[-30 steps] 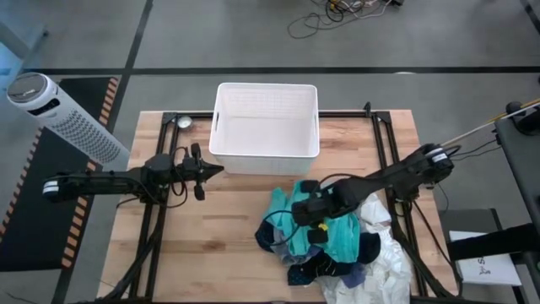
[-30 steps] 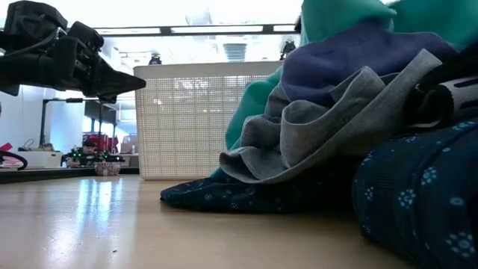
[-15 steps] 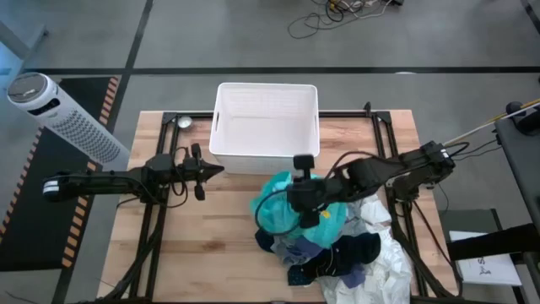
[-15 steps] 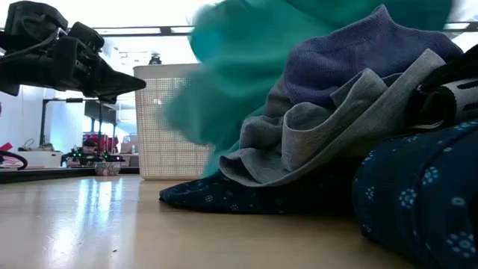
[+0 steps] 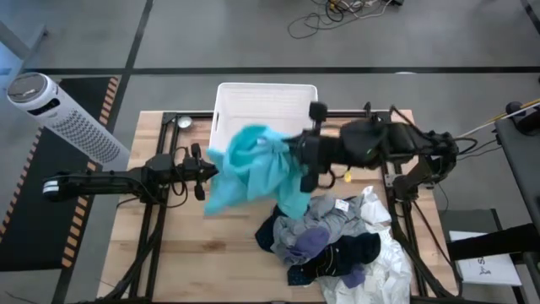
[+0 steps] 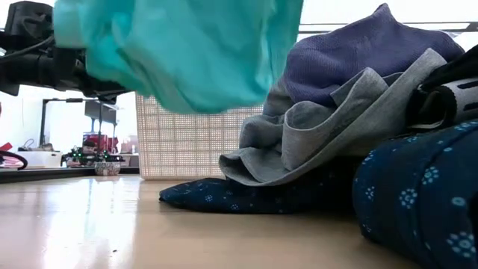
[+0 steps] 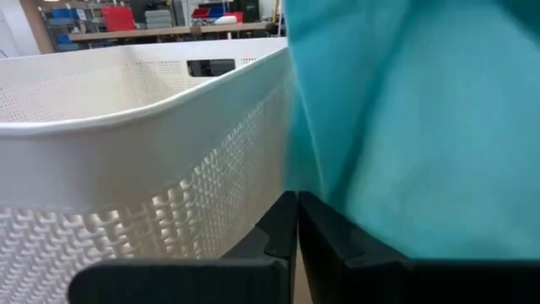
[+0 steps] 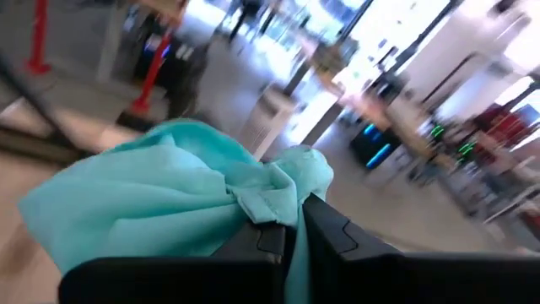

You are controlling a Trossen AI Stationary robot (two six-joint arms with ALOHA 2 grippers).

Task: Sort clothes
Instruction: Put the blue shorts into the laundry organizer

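A teal garment [image 5: 253, 169] hangs in the air at the near wall of the white slatted basket [image 5: 221, 101], with my right gripper [image 8: 295, 221] shut on it, raised high over the table's middle. The other clothes lie heaped at the near right [image 5: 337, 241]: grey [image 6: 328, 127] and purple [image 6: 358, 52] pieces on dark blue patterned cloth [image 6: 418, 202], with white pieces at the heap's near right. My left gripper [image 5: 218, 170] is shut and level by the basket's near left corner. The teal cloth [image 7: 422, 127] hangs just past its fingertips. My right gripper pinches a bunched fold of the teal garment [image 8: 270, 198] between its two fingers. The fingers come nearly level from the table's right. The garment hangs slack beyond and below them, clear of the table and the heap.
A white tower fan [image 5: 63, 118] stands on the floor off the table's left. A small round metal thing [image 5: 184, 122] lies by the basket's far left corner. Bare wood [image 5: 186, 245] lies at the near left. Black frame rails cross the table.
My right gripper has risen from the heap and swung toward the far edge and the basket, tipping from pointing down to nearly level. The teal garment has come up with it, pulled clear of the heap. The rest of the heap has stayed in place.
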